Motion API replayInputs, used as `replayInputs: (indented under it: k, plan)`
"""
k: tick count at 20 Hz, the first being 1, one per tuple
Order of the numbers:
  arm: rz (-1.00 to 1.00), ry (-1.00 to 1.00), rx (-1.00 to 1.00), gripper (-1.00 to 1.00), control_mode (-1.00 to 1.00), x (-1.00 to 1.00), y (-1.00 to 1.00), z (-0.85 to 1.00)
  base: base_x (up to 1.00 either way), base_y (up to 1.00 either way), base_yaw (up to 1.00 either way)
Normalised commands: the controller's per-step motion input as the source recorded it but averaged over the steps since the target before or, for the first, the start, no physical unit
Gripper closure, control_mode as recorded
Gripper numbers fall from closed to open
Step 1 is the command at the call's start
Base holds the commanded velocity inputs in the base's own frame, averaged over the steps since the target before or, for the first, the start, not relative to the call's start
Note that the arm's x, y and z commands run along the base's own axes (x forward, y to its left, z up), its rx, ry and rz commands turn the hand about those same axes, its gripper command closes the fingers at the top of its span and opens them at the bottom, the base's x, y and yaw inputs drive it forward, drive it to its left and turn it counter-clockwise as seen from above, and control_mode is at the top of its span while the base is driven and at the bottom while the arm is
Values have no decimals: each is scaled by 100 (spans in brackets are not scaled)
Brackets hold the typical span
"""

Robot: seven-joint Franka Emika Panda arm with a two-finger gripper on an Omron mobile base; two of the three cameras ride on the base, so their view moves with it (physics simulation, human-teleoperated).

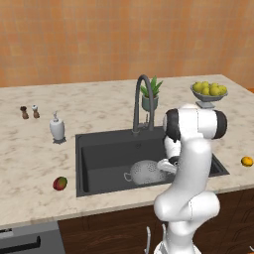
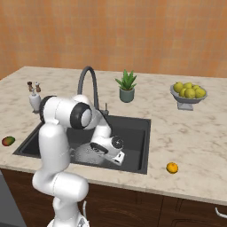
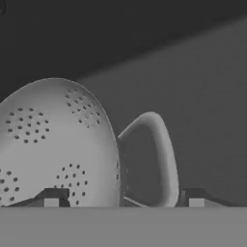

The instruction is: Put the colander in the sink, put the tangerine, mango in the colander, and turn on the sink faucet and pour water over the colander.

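Observation:
The colander [image 1: 145, 171] lies on the floor of the sink [image 1: 99, 149], its light-grey holed bowl close in the hand view [image 3: 53, 140] with one loop handle [image 3: 161, 154] to the right. My gripper [image 3: 123, 200] is open, its two fingertips wide apart on either side of the rim and that handle; whether they touch the metal I cannot tell. From the left base view the gripper [image 1: 162, 166] sits low in the basin at the colander's right side. The faucet [image 1: 139, 99] arches behind the basin. The mango [image 1: 60, 183] rests on the counter left of the sink, the tangerine [image 1: 246, 161] on the right.
A footed dish of yellow-green fruits [image 1: 209, 92] stands at the back right. A potted plant [image 1: 150, 96] is behind the faucet. A soap dispenser [image 1: 57, 129] and two small shakers [image 1: 30, 112] stand at the left. My own arm [image 1: 191, 163] hangs over the sink's right half.

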Motion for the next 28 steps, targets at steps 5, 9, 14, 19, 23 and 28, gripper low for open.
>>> replayInputs:
  k: [5, 9, 14, 19, 23, 28]
  plan:
    - [0, -33, 23, -100, -100, -9, -36, 84, 0, 0, 0]
    - [0, -28, 20, -100, -100, -3, -15, 100, 0, 0, 0]
    - [0, -13, 5, -100, -100, -1, 0, 100, 0, 0, 0]
    - [0, 0, 0, -100, -100, -19, 0, 100, 0, 0, 0]
    - [0, -12, -3, -100, -100, -65, -2, 100, 0, 0, 0]
    - [0, -20, -20, -100, -100, -84, -6, 100, 0, 0, 0]
